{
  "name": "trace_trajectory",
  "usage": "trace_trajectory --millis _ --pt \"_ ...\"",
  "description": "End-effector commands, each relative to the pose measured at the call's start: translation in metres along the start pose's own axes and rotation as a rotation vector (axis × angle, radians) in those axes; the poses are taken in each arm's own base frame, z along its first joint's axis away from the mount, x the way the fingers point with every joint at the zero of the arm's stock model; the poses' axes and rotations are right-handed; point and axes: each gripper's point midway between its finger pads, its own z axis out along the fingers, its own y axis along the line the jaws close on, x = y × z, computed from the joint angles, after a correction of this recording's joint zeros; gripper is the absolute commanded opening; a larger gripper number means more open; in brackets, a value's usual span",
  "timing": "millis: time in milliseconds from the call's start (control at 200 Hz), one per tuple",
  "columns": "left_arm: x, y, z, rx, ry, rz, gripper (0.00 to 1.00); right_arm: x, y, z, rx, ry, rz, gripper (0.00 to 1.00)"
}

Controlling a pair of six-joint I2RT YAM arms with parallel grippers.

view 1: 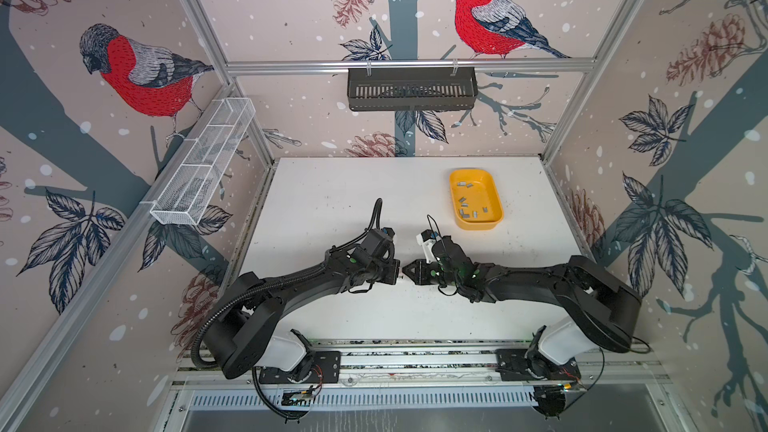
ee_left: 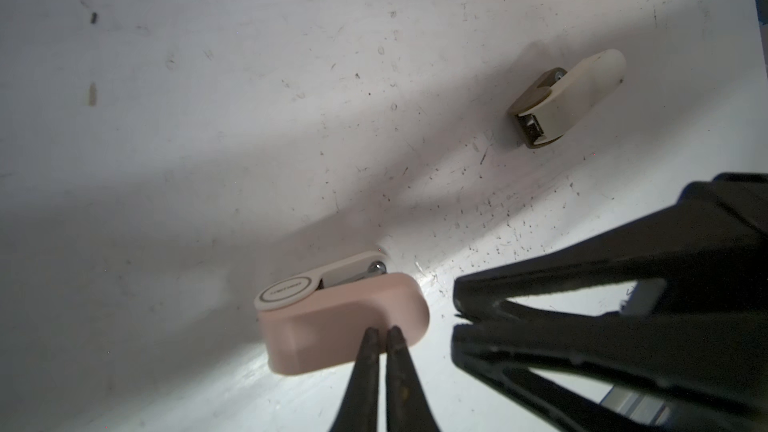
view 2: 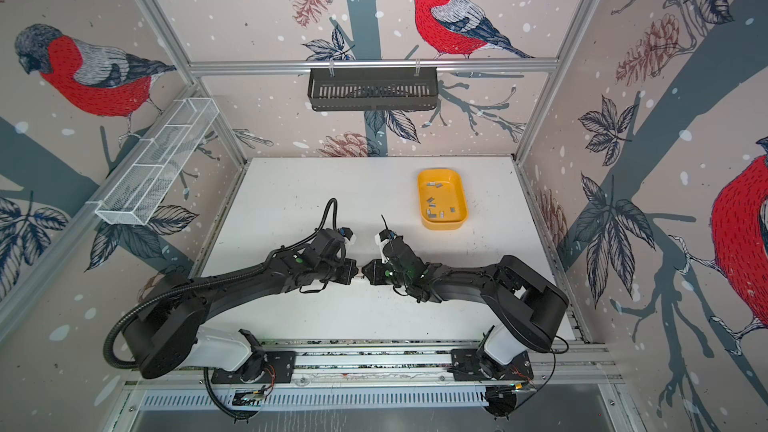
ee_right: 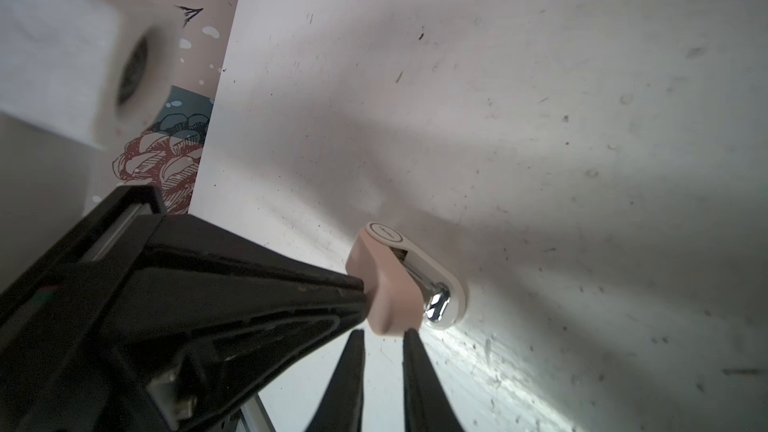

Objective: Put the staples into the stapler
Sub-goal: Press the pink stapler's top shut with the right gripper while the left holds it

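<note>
A pink mini stapler with a cream arm and a shiny metal end lies on the white table; it also shows in the right wrist view as the stapler. My left gripper is shut, its tips against the pink body. My right gripper has a narrow gap with nothing in it, its tips at the stapler's end. In both top views the left gripper and right gripper meet tip to tip at mid-table. Several grey staples lie in a yellow tray.
A second mini stapler, cream and olive, lies on the table a short way from the pink one. The yellow tray stands at the back right of the table. A black basket and a white wire basket hang on the walls.
</note>
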Motion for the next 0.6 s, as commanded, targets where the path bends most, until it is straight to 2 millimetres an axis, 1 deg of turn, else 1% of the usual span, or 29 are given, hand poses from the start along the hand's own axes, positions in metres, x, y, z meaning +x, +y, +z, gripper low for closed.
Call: trace_trajectory --millis 0,165,325,595 --pt "-0.006 0.000 0.002 -0.003 -0.026 -0.002 0.09 -0.005 0.002 0.005 0.004 -0.017 -0.016 0.19" --pt "-0.006 0.000 0.003 -0.003 -0.025 -0.002 0.09 -0.004 -0.005 0.011 0.034 -0.008 -0.011 0.17" --pt "-0.007 0.001 0.004 -0.005 -0.027 0.001 0.09 0.003 -0.012 0.015 0.075 0.006 -0.013 0.16" --pt "-0.002 0.002 0.009 -0.003 -0.012 -0.003 0.09 0.010 -0.022 0.018 0.107 0.017 -0.001 0.16"
